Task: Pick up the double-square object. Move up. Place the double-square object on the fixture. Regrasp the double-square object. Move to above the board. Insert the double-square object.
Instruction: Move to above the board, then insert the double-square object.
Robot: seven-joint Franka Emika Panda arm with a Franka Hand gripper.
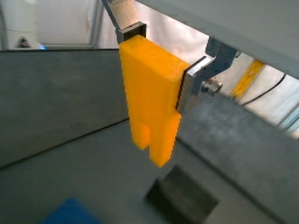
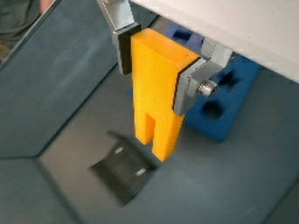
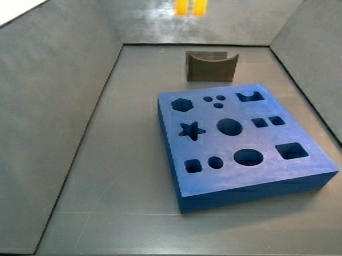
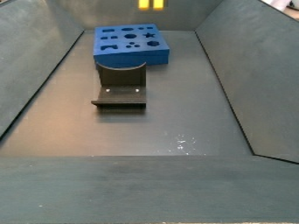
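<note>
My gripper [image 1: 163, 59] is shut on the yellow double-square object [image 1: 149, 105], silver fingers [image 1: 197, 80] clamping its upper end. It also shows in a wrist view [image 2: 156, 96]. The block hangs upright, grooved end down, high above the floor. Only its lower tip shows at the upper edge of both side views [image 3: 191, 8] [image 4: 149, 4]; the gripper itself is out of those frames. The dark fixture [image 2: 122, 168] [image 1: 181, 198] stands on the floor below the block, and shows in both side views [image 3: 210, 66] [image 4: 121, 87]. The blue board [image 3: 241, 145] [image 4: 131, 44] [image 2: 222, 105] lies beside the fixture.
Sloping grey walls [image 3: 74, 130] [image 4: 239, 79] enclose the grey floor on all sides. A corner of the board shows in a wrist view [image 1: 70, 213].
</note>
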